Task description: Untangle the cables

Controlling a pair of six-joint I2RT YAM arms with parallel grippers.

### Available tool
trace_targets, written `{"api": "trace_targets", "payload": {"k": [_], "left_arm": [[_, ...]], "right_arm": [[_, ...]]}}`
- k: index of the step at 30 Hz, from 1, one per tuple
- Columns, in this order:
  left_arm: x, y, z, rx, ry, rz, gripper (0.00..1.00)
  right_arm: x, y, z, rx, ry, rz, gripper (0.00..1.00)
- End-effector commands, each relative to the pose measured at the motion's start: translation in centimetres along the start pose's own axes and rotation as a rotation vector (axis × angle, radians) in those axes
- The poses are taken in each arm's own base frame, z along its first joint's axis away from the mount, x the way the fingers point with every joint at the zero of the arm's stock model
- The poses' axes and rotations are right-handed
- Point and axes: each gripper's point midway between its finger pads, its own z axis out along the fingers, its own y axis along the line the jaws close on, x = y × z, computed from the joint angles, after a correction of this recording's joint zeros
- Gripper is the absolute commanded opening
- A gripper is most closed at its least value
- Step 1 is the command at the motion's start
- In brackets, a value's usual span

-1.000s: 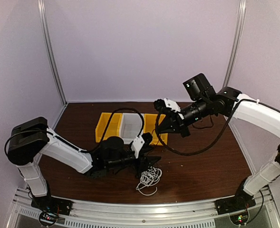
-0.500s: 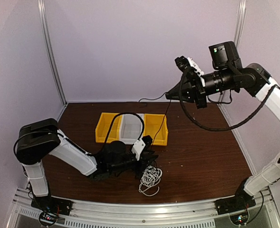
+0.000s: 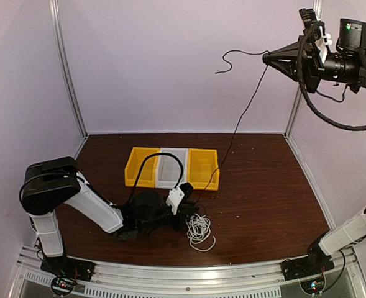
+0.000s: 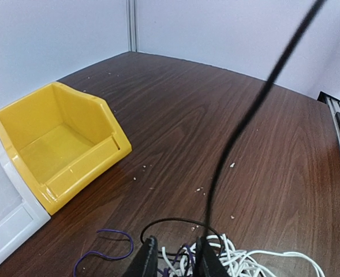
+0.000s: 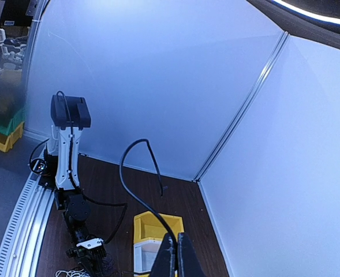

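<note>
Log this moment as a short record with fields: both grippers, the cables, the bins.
right gripper: high at upper right, shut on black cable
black cable: nearly straight, running down to left gripper
white cable: coiled heap on table
purple cable: loose loop beside white cable
left gripper: low on table at the heap, jaws narrow, grip unclear
bins: two yellow bins flanking white bin

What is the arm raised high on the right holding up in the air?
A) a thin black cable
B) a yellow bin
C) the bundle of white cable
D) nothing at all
A: the right gripper is shut on a black cable that hangs down to the table, while the white cable and the yellow bin sit on the tabletop.
</note>
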Motion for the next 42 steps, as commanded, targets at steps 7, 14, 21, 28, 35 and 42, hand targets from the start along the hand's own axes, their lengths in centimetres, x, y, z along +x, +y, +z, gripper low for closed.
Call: {"api": "trace_targets", "payload": {"k": [7, 14, 21, 28, 35, 42], "left_arm": [[2.1, 0.3, 0.1, -0.015, 0.036, -0.014, 0.25], [2.7, 0.4, 0.2, -0.024, 0.050, -0.014, 0.27], [3.4, 0.5, 0.6, -0.031, 0.087, -0.004, 0.29], [2.4, 0.3, 0.4, -0.019, 0.073, 0.002, 0.31], [-1.7, -0.6, 0.2, 0.023, -0.001, -0.039, 0.45], [-7.6, -2.5, -0.1, 0.118, -0.078, -0.068, 0.62]], "right_arm": [[-4.0, -0.9, -3.2, 0.069, -0.079, -0.043, 0.00], [-5.3, -2.2, -4.3, 0.139, -0.093, -0.061, 0.00], [-6.4, -4.4, -5.7, 0.280, -0.081, -0.101, 0.00], [-2.4, -7.8, -6.4, 0.478, 0.058, -0.078, 0.00], [5.1, -7.3, -5.6, 0.492, 0.205, 0.017, 0.00], [10.9, -5.3, -3.9, 0.406, 0.265, 0.114, 0.00]]}}
